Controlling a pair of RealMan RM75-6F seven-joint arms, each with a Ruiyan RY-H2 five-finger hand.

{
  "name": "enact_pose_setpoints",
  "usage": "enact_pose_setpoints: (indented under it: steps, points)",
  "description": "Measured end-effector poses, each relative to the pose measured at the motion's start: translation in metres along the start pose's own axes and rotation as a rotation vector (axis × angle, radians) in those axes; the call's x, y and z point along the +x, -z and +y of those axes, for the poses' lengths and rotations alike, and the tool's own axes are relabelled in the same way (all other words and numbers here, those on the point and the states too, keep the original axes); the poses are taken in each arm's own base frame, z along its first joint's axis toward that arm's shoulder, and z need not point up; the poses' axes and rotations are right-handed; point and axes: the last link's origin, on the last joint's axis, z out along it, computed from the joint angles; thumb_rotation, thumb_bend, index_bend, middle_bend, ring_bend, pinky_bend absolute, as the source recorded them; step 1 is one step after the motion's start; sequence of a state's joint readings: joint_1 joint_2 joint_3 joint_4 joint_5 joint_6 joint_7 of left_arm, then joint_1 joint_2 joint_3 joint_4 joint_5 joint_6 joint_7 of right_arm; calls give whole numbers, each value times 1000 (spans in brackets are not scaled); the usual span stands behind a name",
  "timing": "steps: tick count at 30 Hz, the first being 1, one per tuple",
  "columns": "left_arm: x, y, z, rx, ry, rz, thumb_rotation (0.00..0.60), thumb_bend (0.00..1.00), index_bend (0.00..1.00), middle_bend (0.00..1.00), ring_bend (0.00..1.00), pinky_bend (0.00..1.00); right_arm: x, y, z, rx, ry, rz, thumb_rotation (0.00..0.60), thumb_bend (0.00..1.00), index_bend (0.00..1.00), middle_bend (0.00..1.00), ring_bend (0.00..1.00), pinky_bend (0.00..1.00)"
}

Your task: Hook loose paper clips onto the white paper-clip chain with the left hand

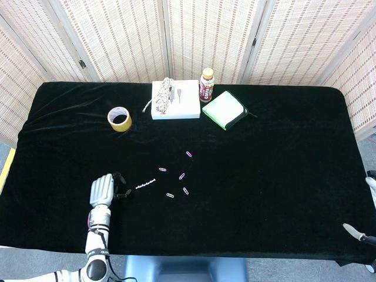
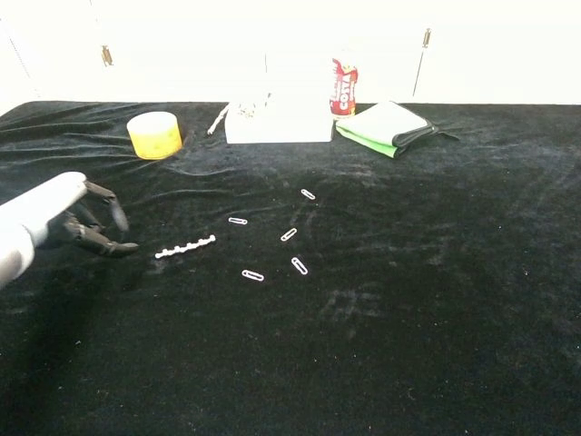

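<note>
left hand [image 1: 104, 191]: seen just left of the chain, low over the cloth, fingers [image 2: 102, 218] loosely curled and apart, nothing held, chain not touched as far as can be told

right hand [image 1: 359, 234]: only a fingertip or two caught at the bottom right edge of the head view, well off the clips; can't be told whether it's open or closed

chain [image 1: 145, 184]: short white run of linked clips, laid flat on the cloth near the middle-left, slanting up toward the right

loose clips: five scattered just right of the chain, none touching it. One [image 1: 162, 169] found just above the chain's right end, one [image 1: 170, 194] below it, one [image 1: 182, 175] and another [image 1: 185, 190] further right, and the last [image 1: 189, 154] furthest back

cloth [image 1: 282, 153]: black, wrinkled, table covered edge to edge

tape [image 1: 119, 118]: yellow roll, parked at back left, well apart from the clips

box [image 1: 175, 99]: white, flat, set at the back centre, with a coil of cord [image 1: 164, 96] lying on its left part

bottle [image 1: 206, 85]: upright just right of the box

pouch [image 1: 224, 110]: white and green, placed right of the bottle
</note>
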State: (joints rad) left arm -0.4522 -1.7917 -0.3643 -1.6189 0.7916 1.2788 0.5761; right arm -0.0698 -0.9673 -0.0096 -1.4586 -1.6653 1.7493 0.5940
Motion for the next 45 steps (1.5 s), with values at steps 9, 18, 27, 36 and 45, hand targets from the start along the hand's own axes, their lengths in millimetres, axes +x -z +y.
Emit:
enact_pose_setpoints:
  steps: [9, 18, 27, 36, 45]
  points:
    - [-13, -5, 16, -16, 1, -30, 600, 299, 536, 1000, 1000, 1000, 7, 9, 4, -10, -18, 26, 600, 9, 0, 0, 0, 0]
    - [-24, -14, 20, -29, -39, -63, 600, 358, 536, 1000, 1000, 1000, 10, 19, 7, -29, -23, 49, 600, 9, 0, 0, 0, 0]
    - [-29, -20, 23, -36, -59, -84, 600, 360, 536, 1000, 1000, 1000, 10, 22, 8, -55, -23, 53, 600, 9, 0, 0, 0, 0]
    - [-31, -23, 22, -30, -66, -96, 600, 451, 567, 1000, 1000, 1000, 10, 22, 9, -64, -26, 50, 600, 9, 0, 0, 0, 0]
    - [-32, -26, 19, -27, -84, -93, 600, 498, 713, 1000, 1000, 1000, 12, 25, 8, -59, -31, 62, 600, 10, 0, 0, 0, 0]
